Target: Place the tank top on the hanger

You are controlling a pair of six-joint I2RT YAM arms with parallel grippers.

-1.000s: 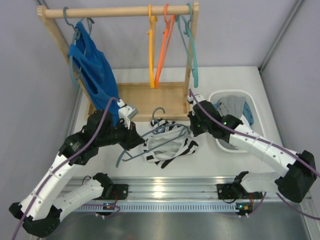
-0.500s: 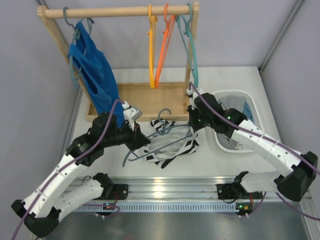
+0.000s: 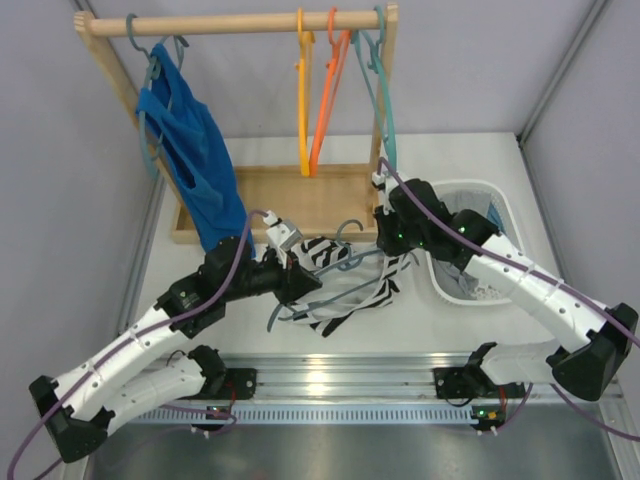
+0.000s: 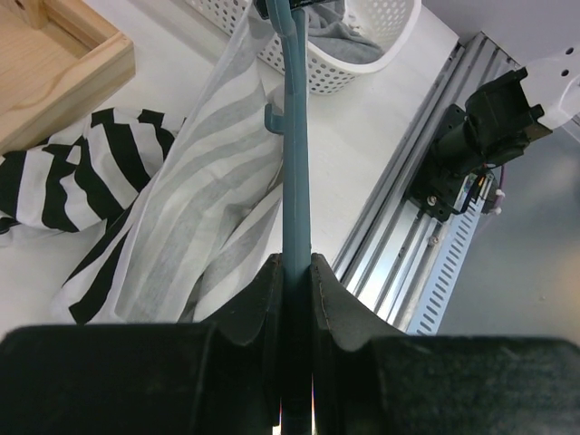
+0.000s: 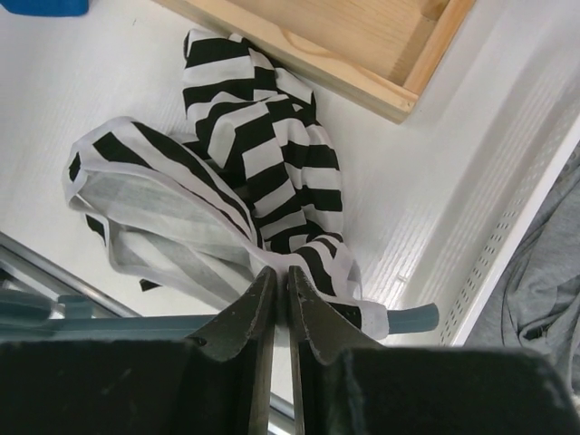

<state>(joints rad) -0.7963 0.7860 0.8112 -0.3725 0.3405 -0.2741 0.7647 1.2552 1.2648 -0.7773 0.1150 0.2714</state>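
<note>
White surface (image 3: 430, 325) fills the overhead view, and at its far side we see a wooden rack (image 3: 300, 200) carrying a blue top (image 3: 190, 150), a yellow hanger (image 3: 303, 100), an orange hanger (image 3: 325, 100) and teal hangers (image 3: 385, 115). To the right stands a white basket (image 3: 460, 184) with a grey garment (image 4: 349, 41) in it. Just in front of the rack's base lies the tank top (image 3: 335, 295), bunched in a striped heap between the two arms. Part of it rests on the surface and part is drawn up along the hanger (image 4: 294, 172). We find the left hand (image 4: 294, 272) clamped tight on the hanger's shoulder arm, which runs away from it toward the basket, with pale, see-through fabric draped along its left side. The hook (image 3: 350, 228) lies toward the rack. The right hand (image 5: 275, 276) has its fingers pressed together on the white-edged hem of the tank top, close to the hanger's far end beside the basket wall.
</note>
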